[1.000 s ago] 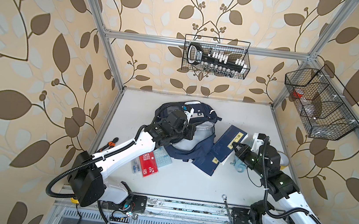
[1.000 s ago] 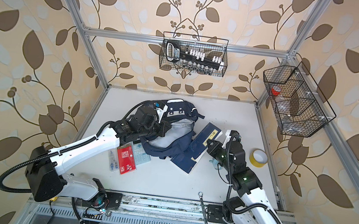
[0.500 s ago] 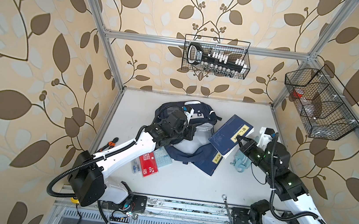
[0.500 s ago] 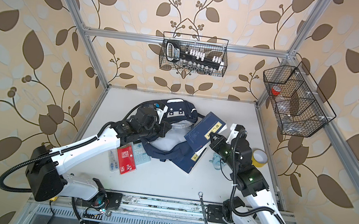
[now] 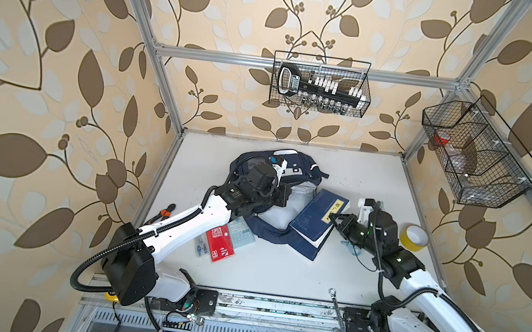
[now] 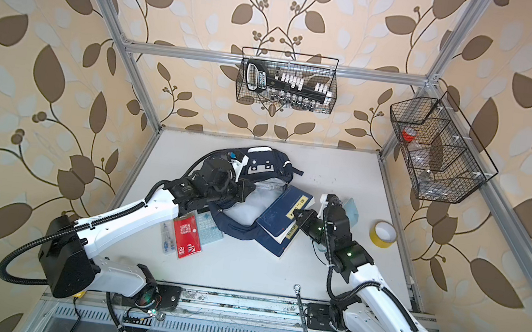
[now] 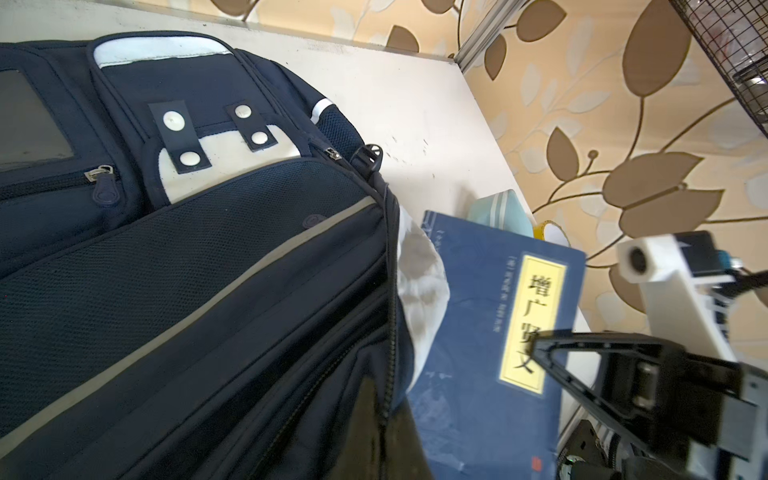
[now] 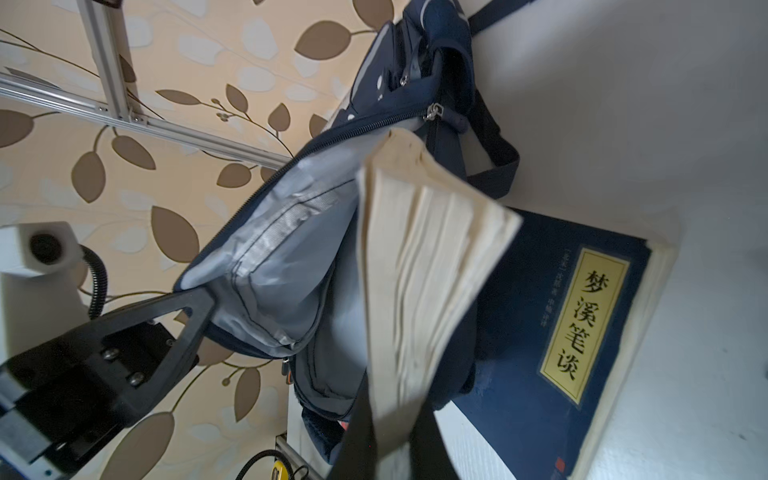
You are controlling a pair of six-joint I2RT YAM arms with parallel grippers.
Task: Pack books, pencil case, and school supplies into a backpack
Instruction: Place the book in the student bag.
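Since a second ago the right claw (image 5: 333, 217) has carried the navy book (image 5: 315, 213) down and leftward, toward the backpack (image 5: 298, 169), and the forearm behind it has swung the same way. That claw is clenched on the book's right edge, at the cream label, and holds the book tilted, with its far left corner at the pale grey lining of the open mouth. In the right wrist view the fanned page edges stand right in front of that opening. Below the raised book a second navy book (image 8: 540, 353) lies flat on the table (image 5: 279, 277), just right of the backpack's near flap. The left claw (image 6: 245, 188) is clenched on the left rim of the mouth and holds the fabric up so that the lining shows. The backpack itself lies mid-table, toward the far side. Right of the raised book, on the far side of the right wrist, the pencil case (image 6: 350, 210) lies on the table, and a yellow tape roll (image 5: 413, 236) sits farther right, near the table's edge. On the near left, beside the left forearm, the calculator (image 5: 243, 234), the red booklet (image 5: 220, 240) and the clear box (image 5: 200, 247) lie touching in a row. Pliers (image 5: 163, 213) rest at the left edge.
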